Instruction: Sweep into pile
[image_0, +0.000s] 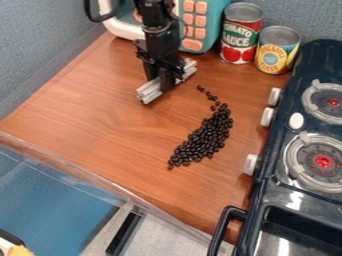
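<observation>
The black gripper (165, 82) hangs down over the back middle of the wooden counter, shut on a grey-white bar-shaped sweeping tool (149, 92). The bar lies at a slant at counter level, its ends sticking out on both sides of the gripper. To its right and nearer the front, dark beans (204, 137) form a long, slightly curved heap. A thin trail of loose beans (208, 95) runs from the heap's far end up toward the bar's right end, apart from it.
A teal and white toy microwave (200, 25) stands behind the arm. Beside it are a red can (241, 34) and a yellow-blue can (276, 50). The dark toy stove (277, 187) with white knobs borders the right side. A clear raised edge (100, 176) runs along the front.
</observation>
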